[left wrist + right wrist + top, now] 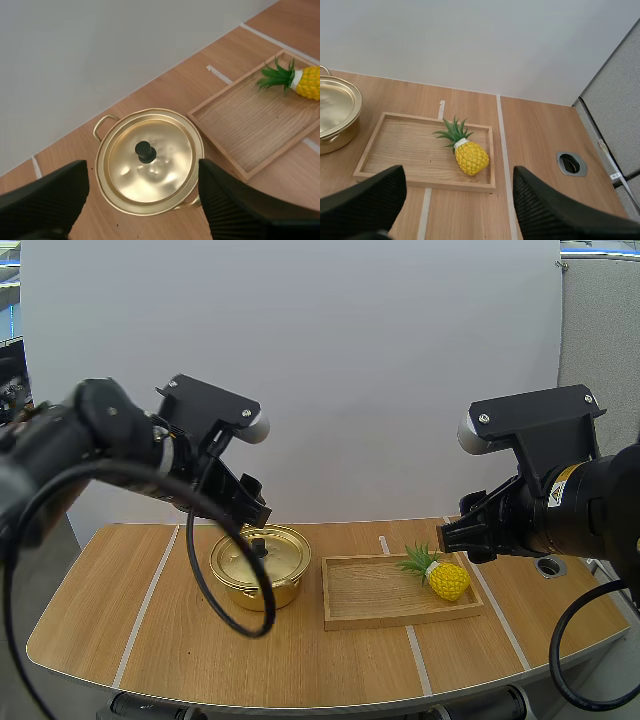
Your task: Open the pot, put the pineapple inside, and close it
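A gold pot (259, 565) (150, 161) stands on the table left of centre, its lid on with a black knob (145, 151) in the middle. A small yellow pineapple (443, 576) (466, 152) (300, 80) with green leaves lies at the right end of a shallow wooden tray (372, 592) (400, 150) (240, 125). My left gripper (142, 197) (252, 512) hovers open above the pot, fingers well above the lid. My right gripper (457, 202) (458, 532) hangs open above the pineapple and holds nothing.
The tray lies just right of the pot. White tape lines (148, 600) cross the wooden table. A round cable hole (550, 566) (571, 163) sits near the table's right edge. A white wall stands behind.
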Motion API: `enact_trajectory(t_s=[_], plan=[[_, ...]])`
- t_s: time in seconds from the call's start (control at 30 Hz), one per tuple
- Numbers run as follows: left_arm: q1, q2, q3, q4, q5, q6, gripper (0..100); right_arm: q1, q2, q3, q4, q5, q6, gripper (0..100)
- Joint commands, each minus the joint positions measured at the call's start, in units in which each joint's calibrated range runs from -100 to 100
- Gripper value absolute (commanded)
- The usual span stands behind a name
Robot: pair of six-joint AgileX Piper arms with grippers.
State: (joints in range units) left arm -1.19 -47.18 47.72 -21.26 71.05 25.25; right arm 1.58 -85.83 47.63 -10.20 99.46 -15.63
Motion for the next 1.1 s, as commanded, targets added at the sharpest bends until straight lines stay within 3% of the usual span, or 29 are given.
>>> enact_trajectory(t_s=[0.0, 0.17, 0.5, 1.07], plan=[[-0.01, 8.7, -0.6, -4.4, -4.3, 5.1, 100, -0.2, 0.0, -0.4, -0.5, -1.5, -0.2, 100], [-0.01, 16.7, -0.8, -7.2, -7.3, 9.0, 100, -0.2, 0.0, -0.4, -0.5, -1.5, -0.2, 100], [-0.01, 29.1, -8.7, -7.2, -5.0, 9.2, 100, -0.2, 0.0, -0.4, -0.4, -0.3, -0.2, 100], [-0.01, 37.3, -10.8, -7.1, -7.4, 10.3, 100, -0.2, 0.8, -0.3, 0.5, 0.5, 0.0, 100]])
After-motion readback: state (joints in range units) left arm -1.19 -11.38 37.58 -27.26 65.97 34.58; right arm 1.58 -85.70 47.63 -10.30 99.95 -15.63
